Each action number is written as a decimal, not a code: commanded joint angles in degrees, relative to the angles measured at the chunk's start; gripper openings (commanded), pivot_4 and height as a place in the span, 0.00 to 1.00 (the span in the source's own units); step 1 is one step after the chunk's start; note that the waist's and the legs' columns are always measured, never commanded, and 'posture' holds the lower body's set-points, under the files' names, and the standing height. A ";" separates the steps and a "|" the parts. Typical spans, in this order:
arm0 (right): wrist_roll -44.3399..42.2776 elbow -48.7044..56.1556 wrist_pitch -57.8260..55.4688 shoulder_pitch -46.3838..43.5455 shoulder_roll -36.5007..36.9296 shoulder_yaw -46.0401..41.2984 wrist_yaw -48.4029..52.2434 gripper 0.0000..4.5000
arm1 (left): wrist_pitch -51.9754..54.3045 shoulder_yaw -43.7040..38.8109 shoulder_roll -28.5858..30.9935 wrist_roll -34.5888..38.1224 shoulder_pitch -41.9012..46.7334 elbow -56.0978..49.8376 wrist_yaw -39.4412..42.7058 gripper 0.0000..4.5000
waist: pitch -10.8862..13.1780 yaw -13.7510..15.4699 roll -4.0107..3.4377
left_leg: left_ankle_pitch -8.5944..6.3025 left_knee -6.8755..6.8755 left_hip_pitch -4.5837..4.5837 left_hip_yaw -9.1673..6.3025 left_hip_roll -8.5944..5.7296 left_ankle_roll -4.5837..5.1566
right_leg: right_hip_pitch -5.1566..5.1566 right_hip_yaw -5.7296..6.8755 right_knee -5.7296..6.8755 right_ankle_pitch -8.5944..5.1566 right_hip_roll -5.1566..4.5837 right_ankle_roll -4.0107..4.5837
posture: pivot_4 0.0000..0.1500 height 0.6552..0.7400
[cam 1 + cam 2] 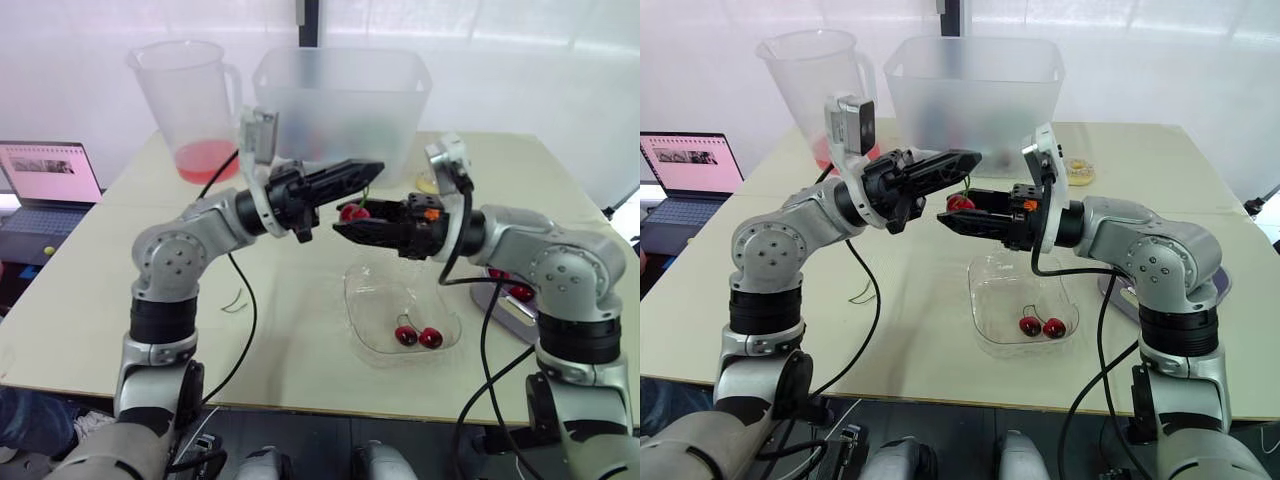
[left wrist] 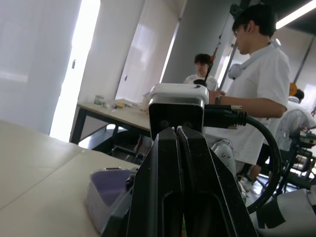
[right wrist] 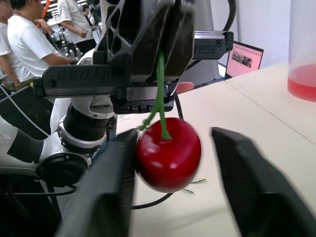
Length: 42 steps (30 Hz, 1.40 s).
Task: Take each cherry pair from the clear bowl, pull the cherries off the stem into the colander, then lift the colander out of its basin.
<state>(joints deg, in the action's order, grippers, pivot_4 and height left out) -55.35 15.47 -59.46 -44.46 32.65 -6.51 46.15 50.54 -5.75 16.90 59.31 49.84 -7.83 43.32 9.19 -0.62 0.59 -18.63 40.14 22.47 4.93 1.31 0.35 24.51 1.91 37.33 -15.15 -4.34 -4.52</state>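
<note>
**Above the bowl, a cherry hangs between the grippers**

At the table's far left stands a laptop, with a jug and a tub to its right. The left gripper is closed tight on a green stem, from which a red cherry hangs. The right gripper is spread wide around that cherry, one finger close against it and the other apart. Below them the bowl holds a cherry pair. Right of it, the colander is mostly hidden by the right arm, with red fruit showing inside.
</note>
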 commanded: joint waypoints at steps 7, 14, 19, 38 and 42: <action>-1.38 1.33 -0.12 -1.81 0.84 -0.38 0.51 0.31 | -1.58 -0.09 0.40 -0.43 1.49 -1.14 0.59 0.00 | 0.00 0.01 0.00 | 0.00 0.00 0.00 0.00 0.00 0.00 | 0.00 0.00 0.00 0.00 -0.01 0.00 | 1.00 0.68; -2.30 1.33 -3.32 0.09 2.07 0.92 0.88 0.31 | -1.50 0.24 -0.03 -0.73 1.90 -1.07 0.27 0.00 | 0.00 0.04 0.00 | -0.01 0.00 0.00 0.00 0.00 0.01 | 0.00 0.00 -0.01 0.00 -0.01 0.00 | 1.00 0.68; -2.29 1.48 -4.94 1.36 3.62 1.63 0.85 0.31 | -1.43 0.55 -0.29 -0.50 1.99 -0.99 0.43 0.00 | 0.00 0.00 0.00 | -0.01 0.00 0.01 0.00 0.00 0.02 | 0.00 0.00 -0.01 0.00 -0.03 0.00 | 1.00 0.68; -2.88 3.14 -7.25 5.72 7.47 4.17 2.44 0.31 | -2.06 0.97 -0.41 -0.12 1.63 -1.03 0.06 0.00 | 0.00 0.03 0.00 | -0.02 -0.01 0.01 -0.01 0.00 0.03 | 0.00 0.00 -0.02 0.00 -0.04 0.00 | 1.00 0.68; -2.09 2.98 -7.78 6.52 8.34 5.12 2.27 0.31 | -2.14 0.84 -0.39 -0.10 1.63 -0.94 0.02 0.00 | 0.00 0.05 0.00 | -0.02 -0.01 0.01 -0.01 0.00 0.03 | 0.00 0.00 -0.02 0.00 -0.05 0.00 | 1.00 0.68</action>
<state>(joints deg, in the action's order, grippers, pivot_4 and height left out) -57.89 17.67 -63.92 -39.85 39.70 -4.87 48.06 51.02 -1.15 16.75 57.93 49.42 -6.88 43.37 9.19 -0.57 0.59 -18.65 40.12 22.48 4.92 1.31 0.38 24.51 1.91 37.30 -15.16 -4.39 -4.52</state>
